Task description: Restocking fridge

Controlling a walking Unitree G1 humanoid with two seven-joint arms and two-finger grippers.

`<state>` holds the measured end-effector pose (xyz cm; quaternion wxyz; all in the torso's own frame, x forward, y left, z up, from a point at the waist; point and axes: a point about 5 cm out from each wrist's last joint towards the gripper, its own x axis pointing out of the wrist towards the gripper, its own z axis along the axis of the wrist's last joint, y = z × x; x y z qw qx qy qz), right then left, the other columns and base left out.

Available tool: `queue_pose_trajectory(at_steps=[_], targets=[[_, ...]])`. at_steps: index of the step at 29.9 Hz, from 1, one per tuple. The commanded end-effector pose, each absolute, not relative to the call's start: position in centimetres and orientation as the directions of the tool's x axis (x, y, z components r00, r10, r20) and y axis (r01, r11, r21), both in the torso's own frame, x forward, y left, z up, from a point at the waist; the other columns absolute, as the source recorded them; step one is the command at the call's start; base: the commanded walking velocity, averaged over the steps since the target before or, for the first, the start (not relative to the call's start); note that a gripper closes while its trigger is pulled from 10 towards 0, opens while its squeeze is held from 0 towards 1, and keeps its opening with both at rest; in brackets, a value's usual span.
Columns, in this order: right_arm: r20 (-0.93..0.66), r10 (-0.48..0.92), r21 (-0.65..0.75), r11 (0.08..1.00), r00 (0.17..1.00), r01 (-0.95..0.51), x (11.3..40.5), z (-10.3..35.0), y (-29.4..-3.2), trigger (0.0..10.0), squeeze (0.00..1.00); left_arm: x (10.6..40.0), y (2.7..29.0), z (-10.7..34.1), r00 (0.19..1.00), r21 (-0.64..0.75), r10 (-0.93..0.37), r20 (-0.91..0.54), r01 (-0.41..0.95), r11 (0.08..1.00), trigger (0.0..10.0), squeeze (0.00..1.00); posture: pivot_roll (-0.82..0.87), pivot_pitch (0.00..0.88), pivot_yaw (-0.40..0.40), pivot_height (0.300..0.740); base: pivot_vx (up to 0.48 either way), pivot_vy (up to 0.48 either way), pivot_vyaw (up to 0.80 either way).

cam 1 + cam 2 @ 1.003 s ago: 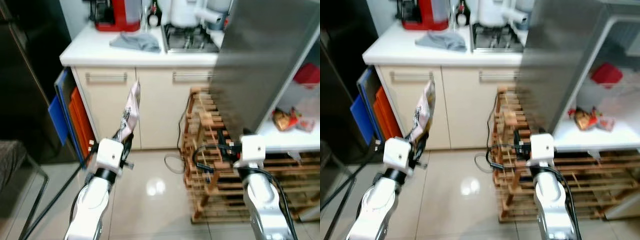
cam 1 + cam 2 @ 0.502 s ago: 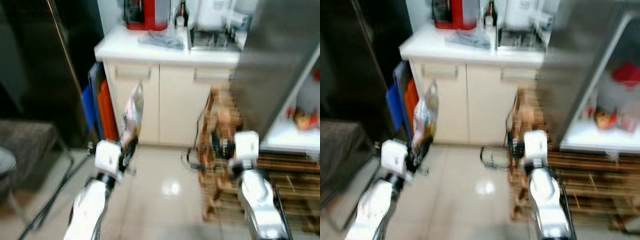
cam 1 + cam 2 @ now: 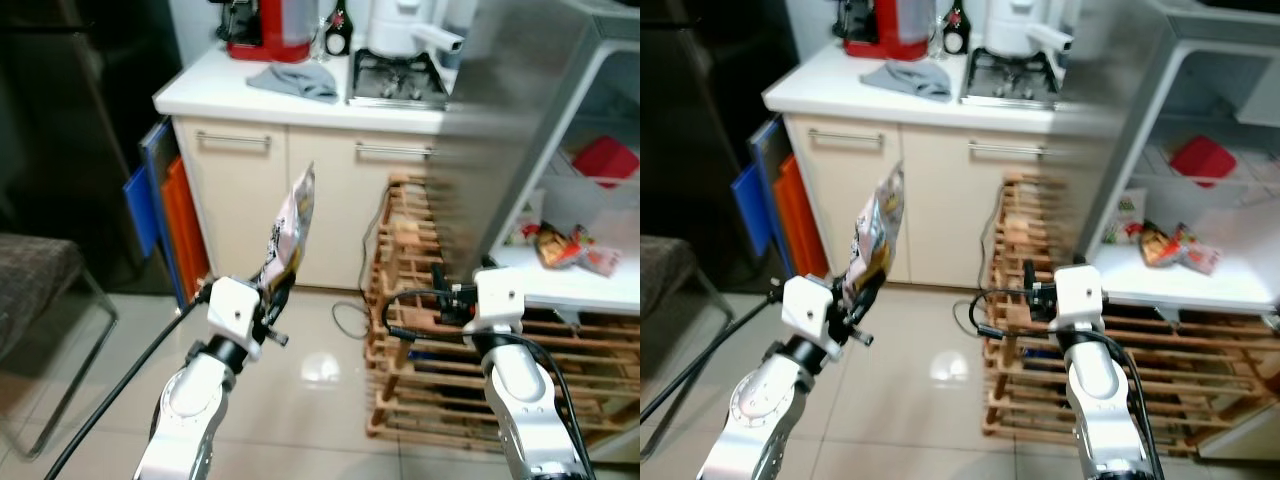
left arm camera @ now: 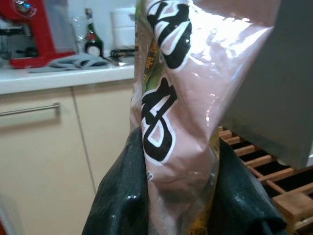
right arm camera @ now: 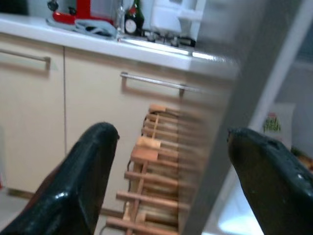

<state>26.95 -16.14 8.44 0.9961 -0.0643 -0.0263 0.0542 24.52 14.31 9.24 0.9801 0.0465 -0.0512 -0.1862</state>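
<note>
Mid-task: left claw (image 3: 280, 290) pinching pink snack bag (image 3: 290, 225) upright, not shelved yet. Fridge shelf (image 3: 580, 285) at 3 o'clock, already few packs. Right claw (image 5: 171, 161) spread, empty, near wooden rack (image 3: 420, 330).

You can see large black characters printed down the pink snack bag (image 4: 181, 98) — bold, rounded strokes in a script you cannot read at this angle. A white carton (image 5: 276, 128) in the fridge carries green lettering — too blurred to read.
</note>
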Motion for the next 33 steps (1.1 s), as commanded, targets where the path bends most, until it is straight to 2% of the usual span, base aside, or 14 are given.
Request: queue_pose_trajectory(at_steps=[1, 6, 19, 25, 33], targets=[[0.036, 0.093, -0.162, 0.983, 0.995, -0.086, 26.7, 8.3, -17.2, 10.0, 0.0, 24.8, 13.6, 10.1, 0.913, 0.108, -0.386, 0.13, 0.374, 0.921, 10.0, 0.0, -0.09, 0.0, -0.006, 0.74, 0.307, -0.364, -0.41], [0.033, 0.103, -0.163, 0.982, 0.994, -0.097, 26.7, 8.2, -17.1, 10.0, 0.0, 25.2, 14.2, 9.9, 0.935, 0.155, -0.336, 0.116, 0.318, 0.936, 10.0, 0.0, -0.09, 0.0, -0.007, 0.74, 0.0, 0.0, 0.0], [0.02, 0.104, -0.156, 0.983, 0.994, -0.1, 26.7, 7.8, -17.2, 10.0, 0.0, 25.2, 14.2, 9.8, 0.934, 0.143, -0.337, 0.115, 0.32, 0.937, 10.0, 0.0, -0.09, 0.0, -0.012, 0.74, 0.0, 0.0, 0.0], [0.013, 0.103, -0.153, 0.983, 0.995, -0.1, 26.6, 7.6, -17.2, 10.0, 0.0, 25.5, 14.0, 9.8, 0.938, 0.123, -0.331, 0.1, 0.318, 0.94, 10.0, 0.0, -0.09, 0.0, -0.009, 0.74, -0.316, -0.291, 0.0], [0.01, 0.1, -0.154, 0.983, 0.995, -0.097, 26.5, 7.5, -17.2, 10.0, 0.0, 25.8, 13.9, 10.2, 0.928, 0.1, -0.353, 0.119, 0.343, 0.934, 10.0, 0.0, -0.09, 0.0, -0.005, 0.74, 0.0, 0.0, 0.0]])
